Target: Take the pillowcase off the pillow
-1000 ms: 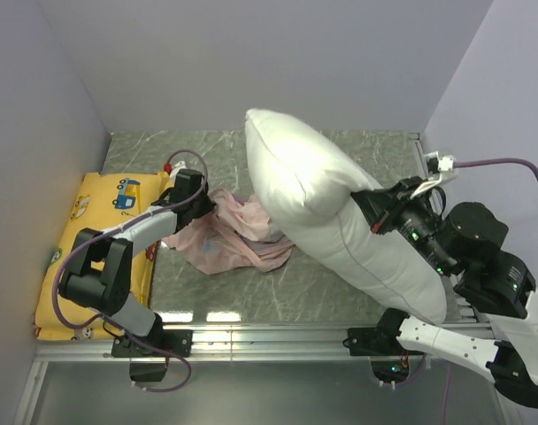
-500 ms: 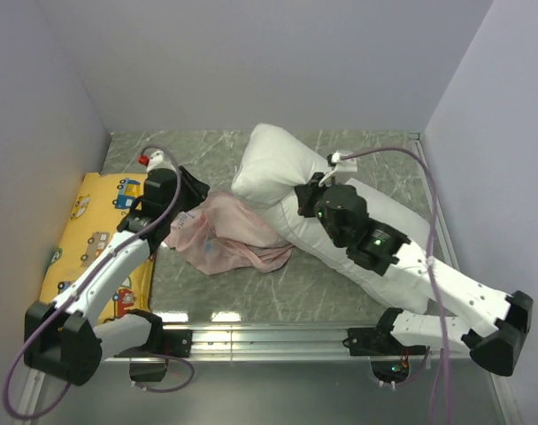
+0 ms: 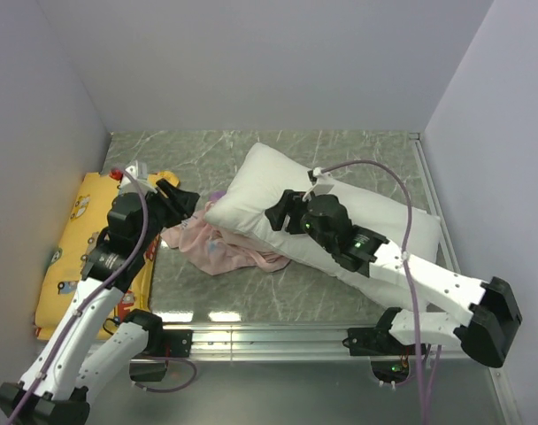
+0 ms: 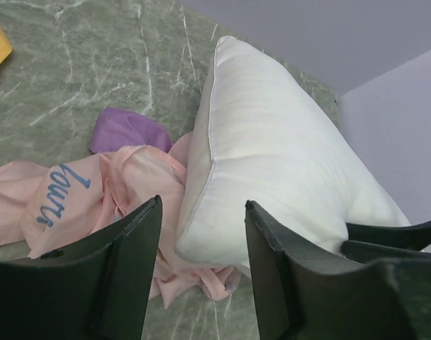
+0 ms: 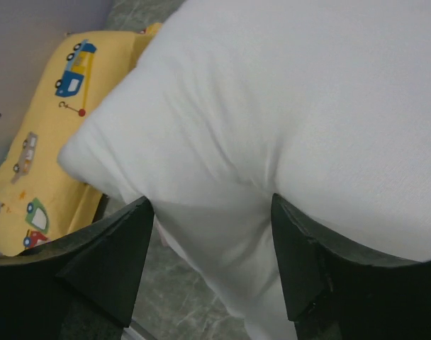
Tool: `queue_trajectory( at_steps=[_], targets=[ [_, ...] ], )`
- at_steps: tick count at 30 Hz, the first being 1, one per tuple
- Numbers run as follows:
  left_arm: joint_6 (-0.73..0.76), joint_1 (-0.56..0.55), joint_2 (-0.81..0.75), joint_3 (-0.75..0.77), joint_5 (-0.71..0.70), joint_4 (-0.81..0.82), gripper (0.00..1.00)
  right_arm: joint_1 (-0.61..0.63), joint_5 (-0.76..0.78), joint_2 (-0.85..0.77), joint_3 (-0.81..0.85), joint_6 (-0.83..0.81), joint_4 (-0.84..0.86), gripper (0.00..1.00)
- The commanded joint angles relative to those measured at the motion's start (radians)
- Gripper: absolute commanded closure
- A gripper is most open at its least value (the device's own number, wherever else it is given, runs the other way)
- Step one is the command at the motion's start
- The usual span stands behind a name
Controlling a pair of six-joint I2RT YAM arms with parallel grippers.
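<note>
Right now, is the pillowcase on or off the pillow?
Off. The pillow lies bare white; the pillowcase sits crumpled on the table beside it, partly tucked under its corner.

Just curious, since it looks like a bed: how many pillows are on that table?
2. The white pillow lies in the middle, partly over the pink pillowcase; the yellow vehicle-print pillow lies far left. None looks hidden.

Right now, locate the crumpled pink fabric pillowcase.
In the top view the pillowcase lies left of centre on the green marbled table, partly under the white puffy pillow, right of the yellow vehicle-print pillow.
</note>
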Motion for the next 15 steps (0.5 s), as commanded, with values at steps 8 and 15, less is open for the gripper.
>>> queue_trajectory(
  at_steps=[8,15],
  targets=[
    [0.105,-0.002,-0.172,-0.017,0.034,-0.128,0.35,-0.009,0.033,-0.422,0.1,-0.031,-0.319,0.05],
    [0.128,-0.002,-0.23,-0.061,0.035,-0.135,0.26,-0.009,0.148,-0.72,-0.09,0.01,-0.402,0.03]
  ],
)
